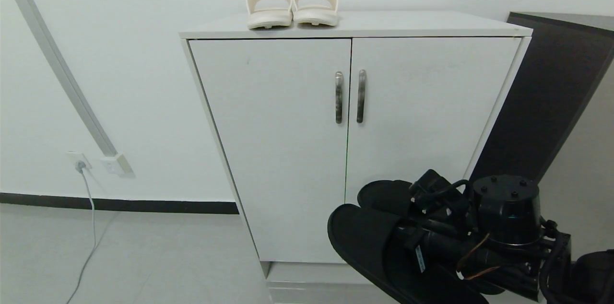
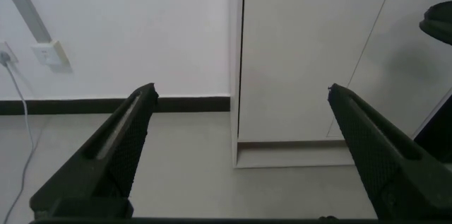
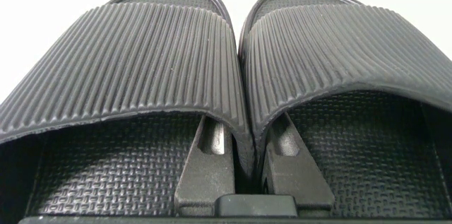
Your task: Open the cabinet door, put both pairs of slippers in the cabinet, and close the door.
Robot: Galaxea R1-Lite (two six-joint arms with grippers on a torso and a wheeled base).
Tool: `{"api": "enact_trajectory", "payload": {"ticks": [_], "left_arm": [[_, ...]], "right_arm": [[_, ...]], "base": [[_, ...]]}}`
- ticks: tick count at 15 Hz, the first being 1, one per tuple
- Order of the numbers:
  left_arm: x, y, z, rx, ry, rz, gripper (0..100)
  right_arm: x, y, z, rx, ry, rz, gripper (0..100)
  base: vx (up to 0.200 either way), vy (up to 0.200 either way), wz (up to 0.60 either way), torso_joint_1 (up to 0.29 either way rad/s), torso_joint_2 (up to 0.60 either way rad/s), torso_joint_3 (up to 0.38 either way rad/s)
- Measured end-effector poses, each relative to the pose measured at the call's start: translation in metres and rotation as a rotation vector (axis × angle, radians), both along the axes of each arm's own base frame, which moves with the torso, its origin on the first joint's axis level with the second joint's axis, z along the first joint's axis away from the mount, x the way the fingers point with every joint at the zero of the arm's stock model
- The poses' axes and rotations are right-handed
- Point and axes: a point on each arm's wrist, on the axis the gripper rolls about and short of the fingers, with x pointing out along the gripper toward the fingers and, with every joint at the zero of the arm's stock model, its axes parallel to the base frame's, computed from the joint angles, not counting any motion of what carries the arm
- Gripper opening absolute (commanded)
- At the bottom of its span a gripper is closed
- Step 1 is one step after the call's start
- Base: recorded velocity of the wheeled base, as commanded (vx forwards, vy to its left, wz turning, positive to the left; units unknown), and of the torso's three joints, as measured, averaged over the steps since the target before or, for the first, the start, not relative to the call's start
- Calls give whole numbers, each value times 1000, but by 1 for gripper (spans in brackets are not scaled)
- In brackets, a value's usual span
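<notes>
The white two-door wooden cabinet stood against the pale wall with both doors shut. Its two upright metal bar handles were close together at the middle seam. On the cabinet's flat top, near the front edge and above the left door, the pair of cream open-toe rubber slippers sat side by side, touching each other.

The pair of black ribbed rubber slippers was low in front of the right door, apart from the floor, carried by the right pincer. In the right wrist view its two dark fingers reached under the straps, one into each slipper, and were pressed toward each other, so they pinched the two inner side walls of the black slippers together.

The left pincer was spread wide and held nothing. It hung low, facing the left bottom corner of the cabinet and the grey floor, well apart from the doors.

On the wall to the left of the cabinet, a white socket with a grey cable was near the black skirting line. A dark brown panel stood just beside the cabinet on its right.
</notes>
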Motion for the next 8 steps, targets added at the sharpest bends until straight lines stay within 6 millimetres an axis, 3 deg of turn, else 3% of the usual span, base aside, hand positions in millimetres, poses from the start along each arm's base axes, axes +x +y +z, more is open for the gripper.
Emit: {"api": "enact_trajectory", "payload": {"ticks": [8], "left_arm": [[0,0,0,-7,8,3,100]], "right_arm": [[-5,3,-2,-6,8,22,0]], "base": [[0,0,0,0,0,0]]}}
